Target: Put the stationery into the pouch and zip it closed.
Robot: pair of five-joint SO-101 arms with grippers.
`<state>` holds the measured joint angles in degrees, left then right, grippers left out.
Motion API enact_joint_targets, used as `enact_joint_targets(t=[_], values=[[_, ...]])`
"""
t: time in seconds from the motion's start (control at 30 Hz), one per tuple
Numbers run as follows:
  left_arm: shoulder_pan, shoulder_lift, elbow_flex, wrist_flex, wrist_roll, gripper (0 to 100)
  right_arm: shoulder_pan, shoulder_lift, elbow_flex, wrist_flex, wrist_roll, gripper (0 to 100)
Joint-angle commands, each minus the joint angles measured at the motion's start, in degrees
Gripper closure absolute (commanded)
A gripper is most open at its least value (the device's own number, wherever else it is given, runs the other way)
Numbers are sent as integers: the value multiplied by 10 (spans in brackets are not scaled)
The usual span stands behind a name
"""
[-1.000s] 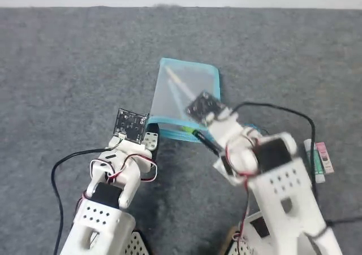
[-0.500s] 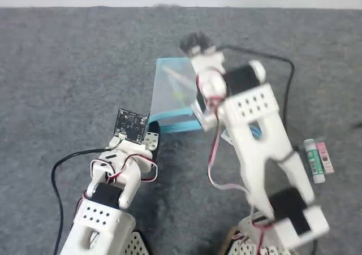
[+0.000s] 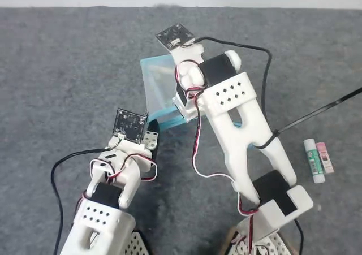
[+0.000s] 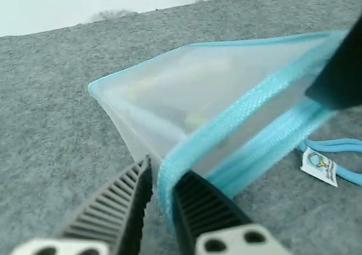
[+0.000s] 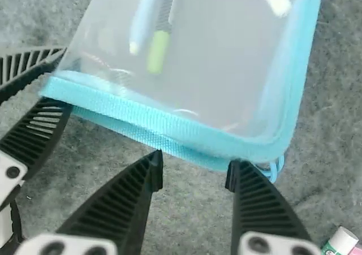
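At the middle of the grey worktop (image 3: 68, 63) lies the translucent pouch (image 3: 158, 88) with blue trim. In the high view the right arm covers much of it, so its right half cannot be seen there. The left pincer (image 4: 161, 181) is closed on the trim at the pouch's near left corner, its ribbed fingers (image 4: 133, 195) pressing the blue edge between them. The right pincer (image 5: 195, 164) stands wide apart just short of the zip edge, with nothing between its jaws. Through the plastic, a pen with a green part (image 5: 158, 48) and a pale blue one (image 5: 141, 23) show only as blurs. Whether the zip is shut is hard to make out. Well to the right, a glue stick (image 3: 313, 160) and a pink eraser (image 3: 324, 157) lie side by side.
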<state>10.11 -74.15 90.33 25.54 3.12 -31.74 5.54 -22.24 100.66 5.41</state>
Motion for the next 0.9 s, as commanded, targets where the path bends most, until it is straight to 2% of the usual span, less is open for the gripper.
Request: enact_joint_targets(t=[0.0,0.1,0.23,0.43,0.53,0.7,0.87], values=[[7,-5,-15,-18,-11,988,5,-22,-33,23,15,800],[7,-5,-14,-17,-11,988,25,-23,-32,24,17,800],[7,-9,-2,-19,-11,988,87,-32,-4,25,37,801],[6,-10,-3,-19,-11,988,141,-159,172,22,94,909],[7,-10,-4,-19,-11,988,172,-251,258,22,135,898],[5,-10,-4,-19,-11,988,272,-375,389,22,214,868],[4,-10,-3,-19,-11,988,403,-394,455,22,299,864]])
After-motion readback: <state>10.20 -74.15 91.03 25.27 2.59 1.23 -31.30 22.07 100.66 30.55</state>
